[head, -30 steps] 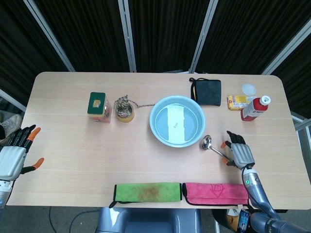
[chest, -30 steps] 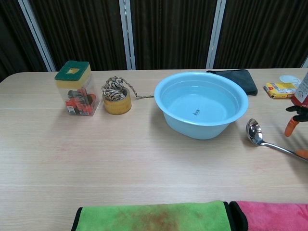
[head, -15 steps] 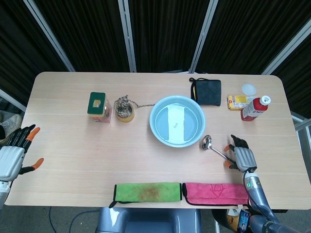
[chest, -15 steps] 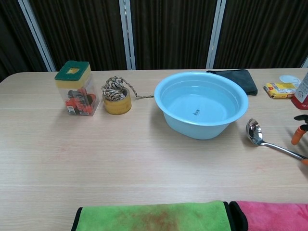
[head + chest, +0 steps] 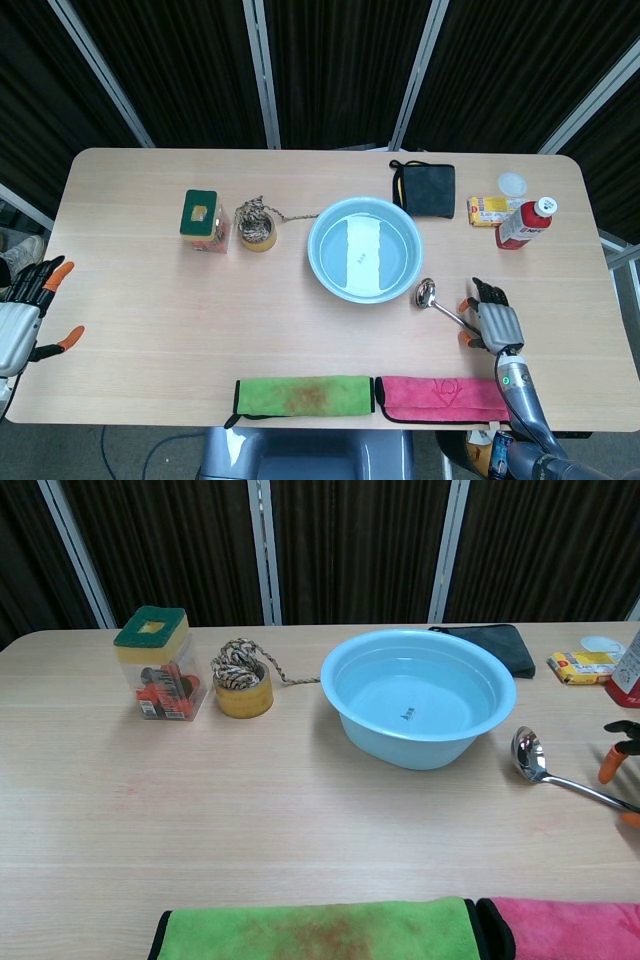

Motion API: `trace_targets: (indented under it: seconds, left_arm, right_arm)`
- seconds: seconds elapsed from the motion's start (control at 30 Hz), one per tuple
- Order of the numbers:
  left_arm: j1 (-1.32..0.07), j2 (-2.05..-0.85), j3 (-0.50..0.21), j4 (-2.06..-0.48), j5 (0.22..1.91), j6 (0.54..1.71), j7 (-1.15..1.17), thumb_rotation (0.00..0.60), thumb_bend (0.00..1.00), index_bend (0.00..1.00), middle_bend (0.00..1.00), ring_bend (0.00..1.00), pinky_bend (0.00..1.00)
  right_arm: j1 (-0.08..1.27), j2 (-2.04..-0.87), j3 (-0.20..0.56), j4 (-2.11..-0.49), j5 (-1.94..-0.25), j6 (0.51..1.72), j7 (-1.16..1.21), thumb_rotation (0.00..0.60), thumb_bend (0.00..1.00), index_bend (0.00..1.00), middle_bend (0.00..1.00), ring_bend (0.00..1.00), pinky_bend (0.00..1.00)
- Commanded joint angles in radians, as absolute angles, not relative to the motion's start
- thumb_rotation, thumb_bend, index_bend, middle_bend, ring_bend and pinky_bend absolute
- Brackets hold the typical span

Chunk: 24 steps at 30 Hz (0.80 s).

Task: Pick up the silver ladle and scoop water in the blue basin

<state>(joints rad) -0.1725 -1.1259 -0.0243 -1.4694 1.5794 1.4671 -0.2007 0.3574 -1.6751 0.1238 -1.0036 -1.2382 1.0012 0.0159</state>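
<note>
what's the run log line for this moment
phase: reaching | right hand: over handle end of silver ladle, grip unclear | ladle: flat on table beside blue basin | left hand: open, idle

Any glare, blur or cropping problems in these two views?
Head view: sharp and evenly lit, with a pale reflection on the water in the blue basin. Chest view: sharp, small highlights on the silver ladle bowl; the right hand is cropped by the frame edge.
</note>
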Motion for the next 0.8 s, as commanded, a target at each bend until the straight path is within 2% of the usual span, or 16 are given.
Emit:
trace_targets:
  seconds: [0.03,0.8]
  left_arm:
    - [-0.169,-1.129,-0.026,-1.468,1.583,1.479,-0.185,0.600,0.25,0.00,0.00,0.00,0.00]
    - [-0.160,-1.146,-0.041,-1.475,1.561,1.497,-0.125,0.600,0.26,0.00,0.00,0.00,0.00]
  right_arm:
    - [0.365,-1.675,0.124,-0.994,-1.230,0.976,0.006,0.600,0.23,0.39,0.00,0.00,0.00]
    - [0.392,-1.622,0.125,-1.031,-1.131,0.861,-0.156,0.600,0.23,0.42,0.00,0.00,0.00]
